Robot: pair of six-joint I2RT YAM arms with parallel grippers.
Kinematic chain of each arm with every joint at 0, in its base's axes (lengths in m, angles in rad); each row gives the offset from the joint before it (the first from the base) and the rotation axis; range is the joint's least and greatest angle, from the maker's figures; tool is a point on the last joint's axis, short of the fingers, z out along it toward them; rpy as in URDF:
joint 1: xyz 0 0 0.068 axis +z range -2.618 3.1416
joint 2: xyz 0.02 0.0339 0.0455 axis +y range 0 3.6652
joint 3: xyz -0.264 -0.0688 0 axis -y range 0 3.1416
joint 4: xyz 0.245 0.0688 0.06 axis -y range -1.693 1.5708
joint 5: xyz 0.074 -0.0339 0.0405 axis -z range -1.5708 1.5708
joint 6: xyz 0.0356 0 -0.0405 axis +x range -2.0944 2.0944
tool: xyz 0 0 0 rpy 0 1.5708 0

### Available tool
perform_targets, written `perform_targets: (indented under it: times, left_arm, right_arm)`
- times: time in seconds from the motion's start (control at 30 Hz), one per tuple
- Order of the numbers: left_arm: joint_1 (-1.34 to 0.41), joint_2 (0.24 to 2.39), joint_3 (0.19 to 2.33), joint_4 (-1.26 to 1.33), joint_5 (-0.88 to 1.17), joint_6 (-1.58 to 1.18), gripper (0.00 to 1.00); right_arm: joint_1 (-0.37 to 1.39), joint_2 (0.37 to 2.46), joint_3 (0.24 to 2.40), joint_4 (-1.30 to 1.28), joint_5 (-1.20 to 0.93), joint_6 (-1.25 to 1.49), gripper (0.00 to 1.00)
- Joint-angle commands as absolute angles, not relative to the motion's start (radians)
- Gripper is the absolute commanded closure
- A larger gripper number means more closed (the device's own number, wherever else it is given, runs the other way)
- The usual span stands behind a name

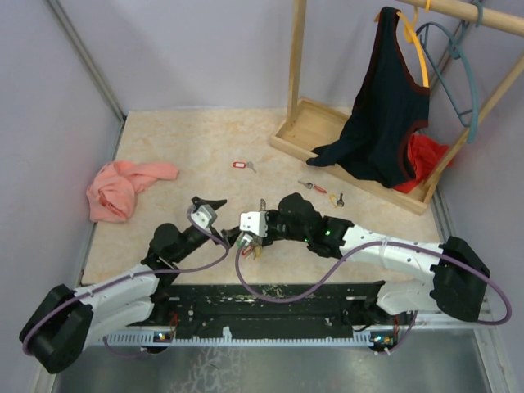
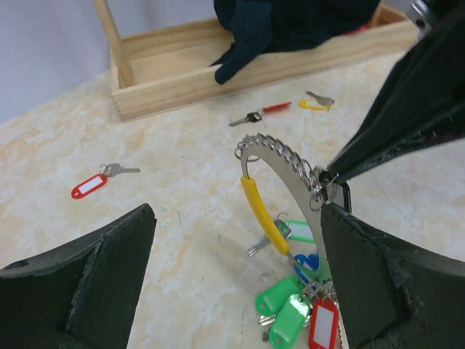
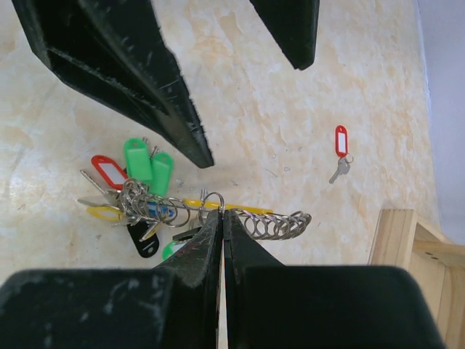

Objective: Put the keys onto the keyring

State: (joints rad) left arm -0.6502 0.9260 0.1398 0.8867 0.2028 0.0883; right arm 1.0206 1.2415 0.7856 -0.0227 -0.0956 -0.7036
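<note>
Our right pincer (image 3: 221, 214) is pressed together on the keyring (image 2: 285, 161), pinching the thin metal hoop at its top, beside a run of small split rings. The hoop stands upright over the middle of the table (image 1: 188, 143), towards the near edge. It carries a yellow sleeve (image 2: 265, 218) on one side. At its low end is the bunch of keys (image 3: 138, 185) with green, red, black and blue tags, which hangs in the air above the table.

Our left pincer (image 2: 234, 214) is spread wide, both fingertips still short of the keyring, touching nothing.

Three loose keys lie farther off. A red-tagged key (image 1: 240, 165) is out in the open, and a red-headed key (image 1: 309, 186) and a yellow-headed key (image 1: 337, 198) lie to the right, near the wooden rack base (image 1: 304, 135). A pink cloth (image 1: 123, 188) lies at the left.
</note>
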Motion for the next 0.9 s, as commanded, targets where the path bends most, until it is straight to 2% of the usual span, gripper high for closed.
perform_targets:
  times: [0.0,0.07,0.3,0.4,0.53,0.87]
  left_arm:
    - [-0.651,0.939,0.138,0.891,0.315,0.226,0.0]
    - [-0.648,0.941,0.147,0.874,0.365,0.251,0.01]
    - [-0.601,1.018,0.167,0.898,0.562,0.301,0.25]
    - [-0.578,1.057,0.172,0.936,0.63,0.293,0.29]
    - [-0.56,1.104,0.203,0.942,0.725,0.285,0.42]
    - [-0.56,1.189,0.272,0.898,0.816,0.278,0.48]
  right_arm:
    - [1.028,1.201,0.853,-0.007,-0.14,-0.7,1.0]
    - [1.027,1.2,0.853,-0.008,-0.154,-0.71,1.0]
    - [1.026,1.194,0.852,-0.017,-0.181,-0.74,1.0]
    - [1.026,1.186,0.845,-0.016,-0.195,-0.749,1.0]
    - [1.026,1.184,0.84,-0.02,-0.207,-0.764,1.0]
    - [1.026,1.174,0.827,-0.007,-0.218,-0.802,1.0]
